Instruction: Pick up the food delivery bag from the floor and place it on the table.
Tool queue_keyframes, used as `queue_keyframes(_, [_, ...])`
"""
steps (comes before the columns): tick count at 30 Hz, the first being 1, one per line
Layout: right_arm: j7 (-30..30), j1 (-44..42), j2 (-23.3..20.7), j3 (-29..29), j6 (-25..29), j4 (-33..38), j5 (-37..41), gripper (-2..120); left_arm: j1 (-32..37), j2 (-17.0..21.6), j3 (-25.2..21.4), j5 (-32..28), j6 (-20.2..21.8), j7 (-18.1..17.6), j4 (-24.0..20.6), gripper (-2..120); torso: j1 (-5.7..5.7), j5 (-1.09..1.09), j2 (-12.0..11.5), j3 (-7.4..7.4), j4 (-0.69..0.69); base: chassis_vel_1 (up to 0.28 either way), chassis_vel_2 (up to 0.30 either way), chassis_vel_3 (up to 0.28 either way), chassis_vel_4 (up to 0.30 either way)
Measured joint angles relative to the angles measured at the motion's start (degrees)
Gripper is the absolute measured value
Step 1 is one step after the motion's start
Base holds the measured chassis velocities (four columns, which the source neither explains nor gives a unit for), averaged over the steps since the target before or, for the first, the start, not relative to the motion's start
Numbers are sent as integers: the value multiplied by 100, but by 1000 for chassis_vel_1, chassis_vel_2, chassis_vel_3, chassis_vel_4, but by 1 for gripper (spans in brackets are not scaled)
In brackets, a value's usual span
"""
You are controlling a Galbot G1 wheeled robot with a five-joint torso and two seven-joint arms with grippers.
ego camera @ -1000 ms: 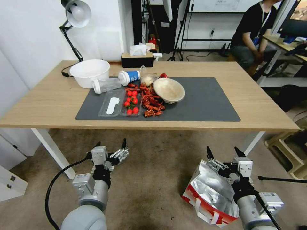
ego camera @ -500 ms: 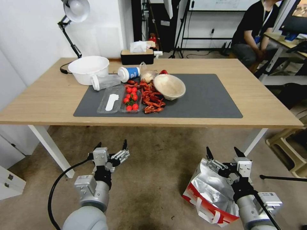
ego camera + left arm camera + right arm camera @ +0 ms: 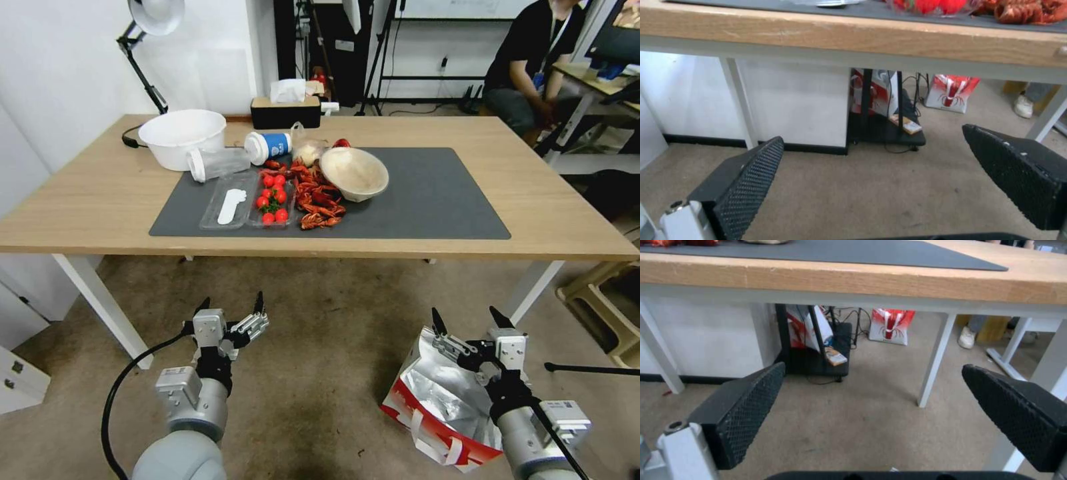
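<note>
The food delivery bag (image 3: 433,400) stands open on the floor (image 3: 320,347) at the lower right, white with red trim, silver foil lining and white strap handles. My right gripper (image 3: 467,315) hangs open over the bag's far rim, touching nothing; the right wrist view shows its fingers (image 3: 746,406) spread wide. My left gripper (image 3: 231,301) is open and empty over bare carpet at the lower left, with its pads (image 3: 751,180) apart. The table (image 3: 100,200) stretches ahead, light wood on white legs, with a dark grey mat (image 3: 433,193).
A white basin stands at the mat's far left corner; the mat's left half holds tipped cups, trays of tomatoes (image 3: 272,200), crawfish and a paper bowl (image 3: 355,173). White table legs (image 3: 100,300) stand ahead. A red-and-white bag (image 3: 890,326) sits on the floor beyond the table. A stool (image 3: 600,313) is at right.
The whole picture has shifted, so the camera has moved: the table now sits a little higher in view. Both grippers and the bag keep their places.
</note>
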Motion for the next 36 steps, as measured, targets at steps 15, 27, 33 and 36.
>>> queue_keyframes(15, [-1,-35,-141,91,-8,49,108,100,18,-28,-75,169,-126,19,87,100,-203,0,-493,-291,0,0,0,0,0])
queue_keyframes(27, [16,-41,-101,93,-2,58,108,100,106,-9,-103,205,-169,8,67,100,-347,0,-855,-509,0,0,0,0,0])
queue_keyframes(33, [8,-96,-114,121,-3,123,105,100,124,9,-105,206,-193,-2,49,100,-427,0,-1060,-633,0,0,0,0,0])
queue_keyframes(36, [3,-107,-115,127,-4,130,104,100,125,-2,-103,206,-196,-4,43,100,-463,0,-1150,-687,0,0,0,0,0])
